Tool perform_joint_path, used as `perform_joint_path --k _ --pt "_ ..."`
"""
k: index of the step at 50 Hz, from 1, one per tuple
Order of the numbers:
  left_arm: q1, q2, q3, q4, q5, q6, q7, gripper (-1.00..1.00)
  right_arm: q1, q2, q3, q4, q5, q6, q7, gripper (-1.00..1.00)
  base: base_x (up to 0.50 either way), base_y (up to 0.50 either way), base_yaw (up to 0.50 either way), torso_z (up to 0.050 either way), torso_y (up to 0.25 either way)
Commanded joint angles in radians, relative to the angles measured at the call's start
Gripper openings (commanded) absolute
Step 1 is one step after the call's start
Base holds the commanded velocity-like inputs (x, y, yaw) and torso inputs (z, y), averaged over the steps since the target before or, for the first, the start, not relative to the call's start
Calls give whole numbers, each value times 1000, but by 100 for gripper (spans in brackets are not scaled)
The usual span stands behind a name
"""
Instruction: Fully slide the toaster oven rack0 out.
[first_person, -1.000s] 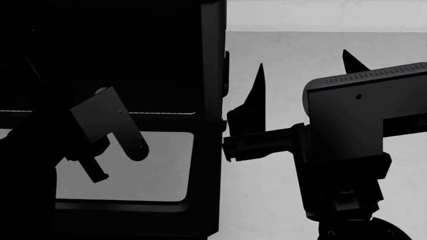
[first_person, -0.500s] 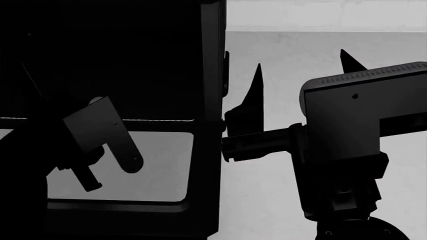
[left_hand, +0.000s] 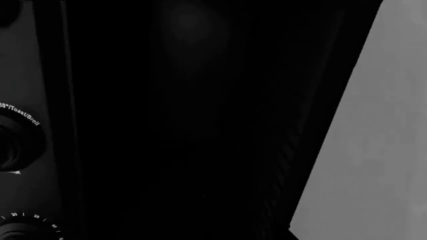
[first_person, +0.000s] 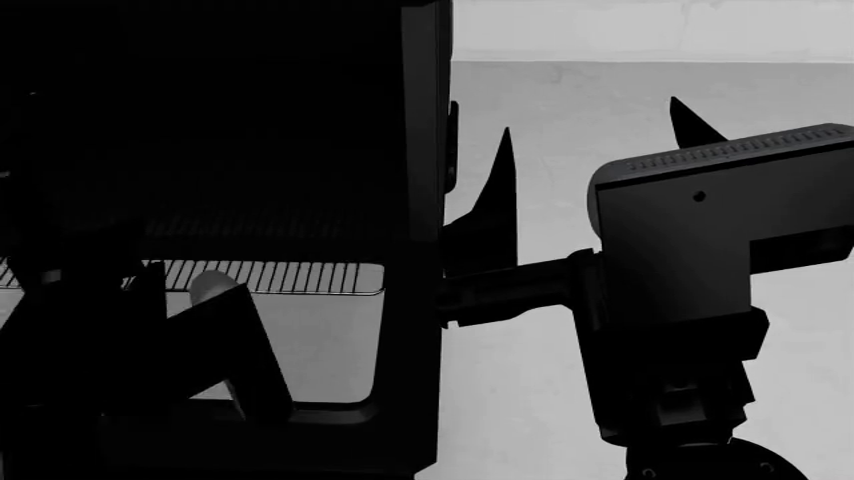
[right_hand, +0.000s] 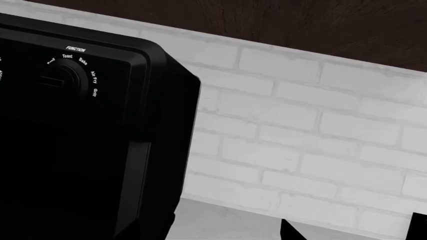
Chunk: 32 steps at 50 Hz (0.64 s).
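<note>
- Rack0 (first_person: 267, 275): a band of parallel silver-grey rods with a straight front bar, seen in the head view at about 8 o'clock from centre; it projects from the dark cavity over the lowered door.
- Toaster oven (first_person: 227, 120): a large black box filling the 9 to 12 o'clock part of the head view; the window (first_person: 314, 345) of its open door lies flat beneath the rack. The left wrist view shows a knob marked "Toast/Broil" (left_hand: 10, 145); the right wrist view shows a "FUNCTION" dial (right_hand: 63, 80) on the oven's front panel.
- Left gripper (first_person: 214, 340): a dark silhouette at 7 o'clock, overlapping the rack's front edge and the door window; whether its fingers are spread or clamped on the rack cannot be told.
- Right gripper (first_person: 594, 185): at 2 o'clock, just beside the oven's right wall; its two pointed fingers (first_person: 497, 200) stand wide apart, holding nothing.
- Surface (first_person: 534, 400): pale grey, carrying the oven.
- Brick wall (right_hand: 300, 140): white, behind the oven in the right wrist view.
</note>
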Motion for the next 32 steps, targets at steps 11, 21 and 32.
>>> perform_joint_path --k 11,21,32 --pt "283 71 -34 476 578 -5 368 -100 2 4 1 -13 11 13 3 100 -11 0 4 0 4" --pt "334 95 -48 517 661 55 392 -100 2 7 0 -17 17 17 6 100 0 0 0 0 1" --pt "346 120 -95 582 749 120 410 100 -3 12 -14 -5 19 6 16 100 0 0 0 0 0"
